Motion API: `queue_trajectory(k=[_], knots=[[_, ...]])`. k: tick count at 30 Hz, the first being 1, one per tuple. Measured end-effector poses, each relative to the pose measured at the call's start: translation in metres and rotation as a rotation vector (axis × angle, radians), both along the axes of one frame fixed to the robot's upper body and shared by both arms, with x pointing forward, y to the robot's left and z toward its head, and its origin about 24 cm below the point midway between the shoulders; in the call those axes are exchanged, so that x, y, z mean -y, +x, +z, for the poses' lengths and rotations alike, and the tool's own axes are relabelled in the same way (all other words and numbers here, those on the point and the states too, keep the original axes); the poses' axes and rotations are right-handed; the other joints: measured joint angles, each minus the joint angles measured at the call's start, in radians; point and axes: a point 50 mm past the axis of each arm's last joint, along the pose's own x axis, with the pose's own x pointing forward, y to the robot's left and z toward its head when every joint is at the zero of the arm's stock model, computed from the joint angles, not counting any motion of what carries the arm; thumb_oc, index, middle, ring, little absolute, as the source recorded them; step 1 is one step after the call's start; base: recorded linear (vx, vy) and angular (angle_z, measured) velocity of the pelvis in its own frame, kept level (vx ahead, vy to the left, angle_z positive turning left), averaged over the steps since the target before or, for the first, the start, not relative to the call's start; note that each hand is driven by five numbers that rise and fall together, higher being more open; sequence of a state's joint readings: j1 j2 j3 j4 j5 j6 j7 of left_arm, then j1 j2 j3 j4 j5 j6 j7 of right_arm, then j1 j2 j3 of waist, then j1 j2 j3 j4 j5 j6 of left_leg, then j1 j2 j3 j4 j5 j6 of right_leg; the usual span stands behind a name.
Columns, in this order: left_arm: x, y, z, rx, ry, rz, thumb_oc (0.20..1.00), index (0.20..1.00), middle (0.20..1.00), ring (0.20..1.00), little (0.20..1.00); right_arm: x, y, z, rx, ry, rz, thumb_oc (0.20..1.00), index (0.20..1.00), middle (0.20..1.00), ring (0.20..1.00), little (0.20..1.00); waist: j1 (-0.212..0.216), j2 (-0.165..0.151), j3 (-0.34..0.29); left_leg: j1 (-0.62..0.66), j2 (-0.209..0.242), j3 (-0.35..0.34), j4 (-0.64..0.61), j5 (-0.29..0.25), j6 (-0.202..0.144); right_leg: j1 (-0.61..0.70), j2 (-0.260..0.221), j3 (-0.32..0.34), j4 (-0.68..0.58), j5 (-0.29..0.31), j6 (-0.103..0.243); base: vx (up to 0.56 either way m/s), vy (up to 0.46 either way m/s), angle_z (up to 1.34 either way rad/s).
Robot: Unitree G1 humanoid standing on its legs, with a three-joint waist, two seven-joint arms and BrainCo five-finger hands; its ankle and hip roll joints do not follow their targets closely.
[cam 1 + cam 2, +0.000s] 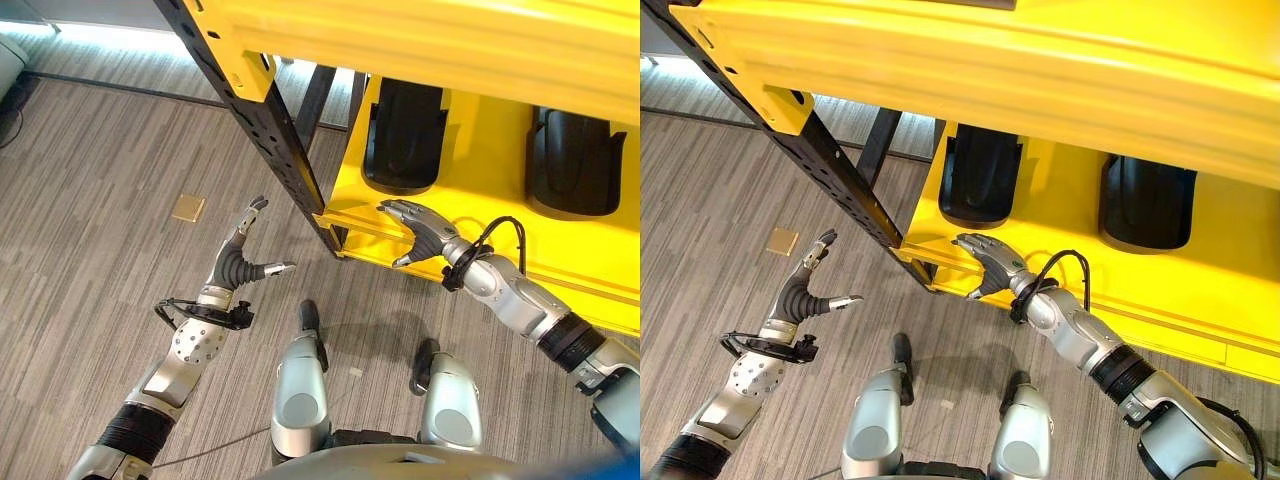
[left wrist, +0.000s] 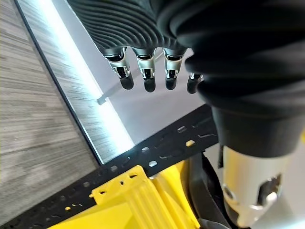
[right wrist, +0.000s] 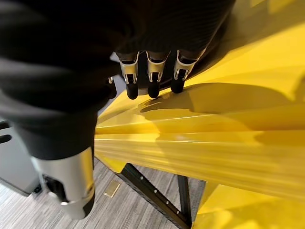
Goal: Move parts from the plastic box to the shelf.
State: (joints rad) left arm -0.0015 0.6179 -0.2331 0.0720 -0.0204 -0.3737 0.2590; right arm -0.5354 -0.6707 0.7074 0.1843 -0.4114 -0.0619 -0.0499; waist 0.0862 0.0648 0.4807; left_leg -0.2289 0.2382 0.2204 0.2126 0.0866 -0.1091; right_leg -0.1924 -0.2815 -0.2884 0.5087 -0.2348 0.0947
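Left eye view: two black parts (image 1: 404, 135) (image 1: 573, 150) lying on the yellow shelf (image 1: 480, 180), upper right of frame. Right hand (image 1: 420, 232) empty, fingers loosely extended at the shelf's front lip; left hand (image 1: 240, 262) spread wide, lower left, over floor. Probably rigid, light, smooth moulded shells; best gripped by an edge. Far ends cut off by upper beam.

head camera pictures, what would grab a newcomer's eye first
The bright yellow shelf fills the upper right, with two black parts lying side by side on it. The right hand hangs open at the shelf's front edge, holding nothing, and the left hand is open over the grey floor.
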Motion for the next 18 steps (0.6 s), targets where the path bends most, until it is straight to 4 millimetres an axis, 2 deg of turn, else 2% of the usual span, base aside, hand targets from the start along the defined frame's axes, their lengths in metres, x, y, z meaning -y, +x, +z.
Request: queue_trajectory(k=[9,18], knots=[[0.004,0.003,0.001,0.0,0.003,-0.013,1.0,1.0,1.0,1.0,1.0,-0.02,-0.003,-0.004,-0.008,-0.009,0.064,1.0,1.0,1.0,1.0,1.0,0.017,0.006,-0.003,0.001,-0.004,-0.008,0.001,0.0,0.0,0.001,-0.007,-0.005,0.018,-0.014,-0.001,0.0,0.0,0.02],[0.009,0.003,-0.003,-0.028,0.011,-0.046,1.0,1.0,1.0,1.0,1.0,-0.022,0.003,-0.008,0.06,-0.078,0.026,1.0,1.0,1.0,1.0,1.0,0.018,0.017,-0.01,0.001,-0.013,-0.012,0.007,-0.003,0.007,0.001,-0.02,-0.006,0.033,-0.017,0.002,0.0,0.001,0.01]])
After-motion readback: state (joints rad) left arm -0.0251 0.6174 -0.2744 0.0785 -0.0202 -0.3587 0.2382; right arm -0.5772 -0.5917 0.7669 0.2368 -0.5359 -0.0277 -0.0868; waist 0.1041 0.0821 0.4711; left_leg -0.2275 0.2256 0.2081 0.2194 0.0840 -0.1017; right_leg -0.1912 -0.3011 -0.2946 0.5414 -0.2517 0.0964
